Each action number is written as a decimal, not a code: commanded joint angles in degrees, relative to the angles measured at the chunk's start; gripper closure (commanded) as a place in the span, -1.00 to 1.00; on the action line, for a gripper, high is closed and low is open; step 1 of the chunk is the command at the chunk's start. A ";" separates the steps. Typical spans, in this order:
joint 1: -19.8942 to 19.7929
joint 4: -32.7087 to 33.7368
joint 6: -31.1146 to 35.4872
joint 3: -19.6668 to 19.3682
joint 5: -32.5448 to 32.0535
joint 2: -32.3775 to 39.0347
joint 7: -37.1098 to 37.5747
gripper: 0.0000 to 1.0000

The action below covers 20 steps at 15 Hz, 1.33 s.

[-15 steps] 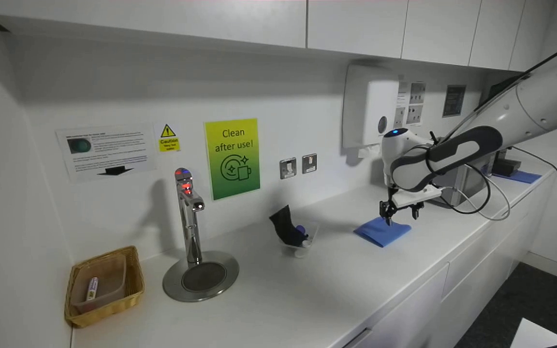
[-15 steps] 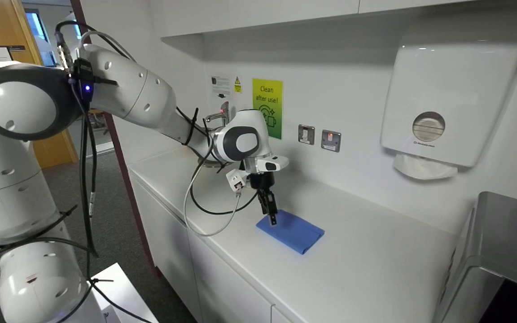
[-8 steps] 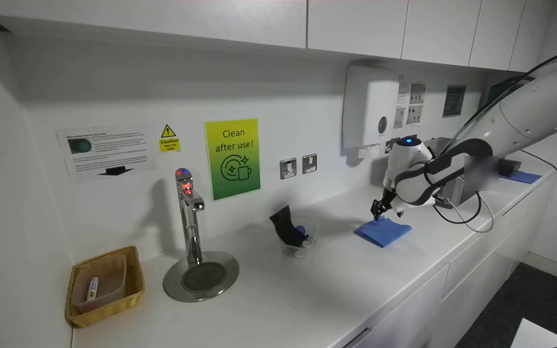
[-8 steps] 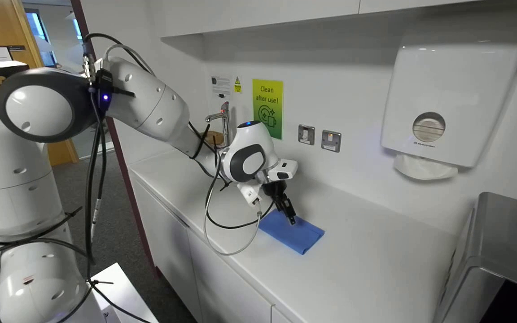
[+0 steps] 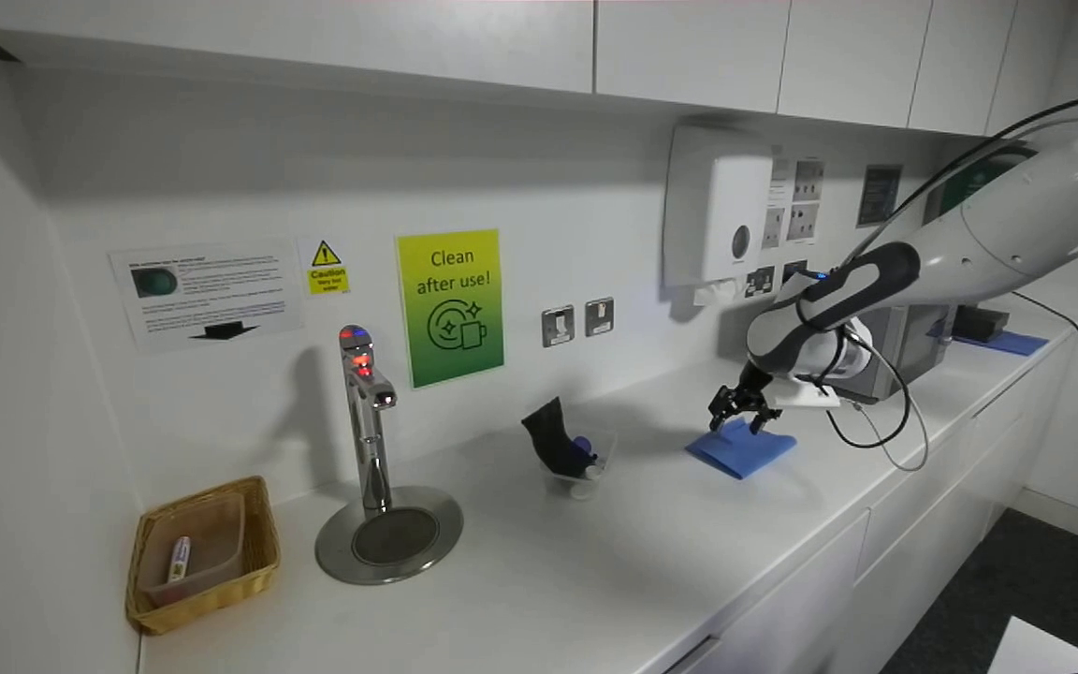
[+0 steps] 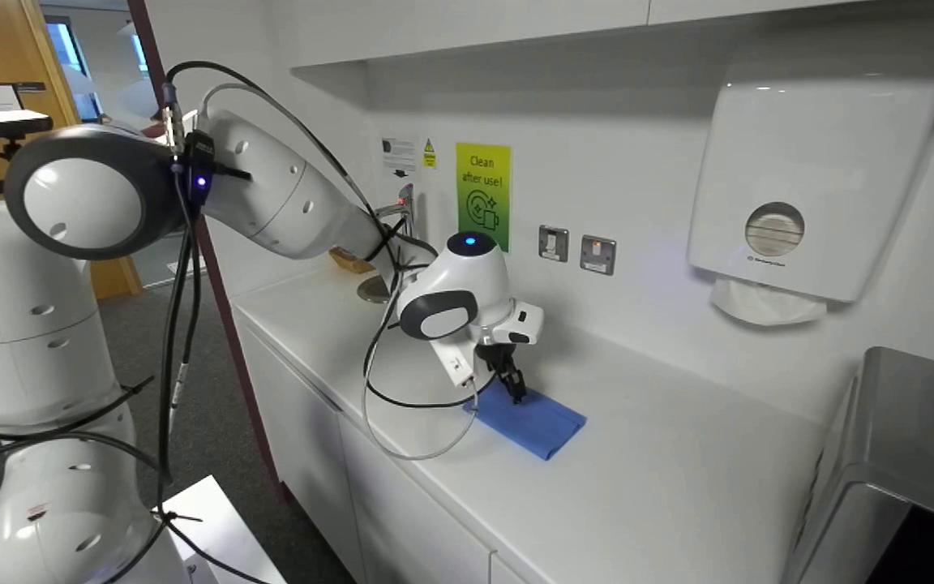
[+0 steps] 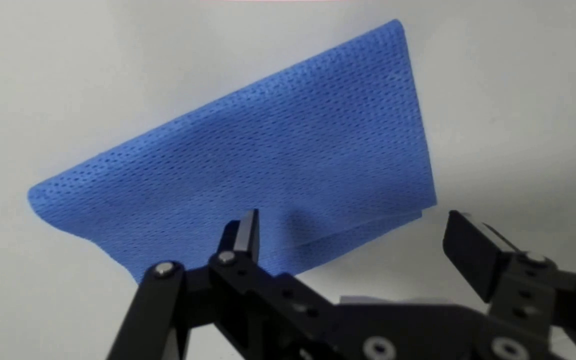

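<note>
Gaping wide and holding nothing, the gripper [image 7: 352, 216] stands over the near edge of a folded, finely dotted blue cloth [image 7: 278, 145] extending out ahead of it. One finger [image 7: 247, 239] hides part of that edge; contact is unclear.

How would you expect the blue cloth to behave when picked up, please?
The blue cloth will probably be floppy, since its left edge in the wrist view curves softly. It is likely light for its size, as the fabric looks thin. It may unfold if only one layer is lifted, because two edges show, slightly offset.
</note>
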 commanded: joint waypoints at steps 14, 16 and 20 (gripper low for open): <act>0.49 2.95 -16.48 -6.07 -10.52 -0.32 0.47 -1.00; 0.52 2.95 -16.48 -6.06 -10.53 -0.32 0.48 -1.00; 0.70 3.31 -14.99 -6.70 -14.28 0.77 2.17 -1.00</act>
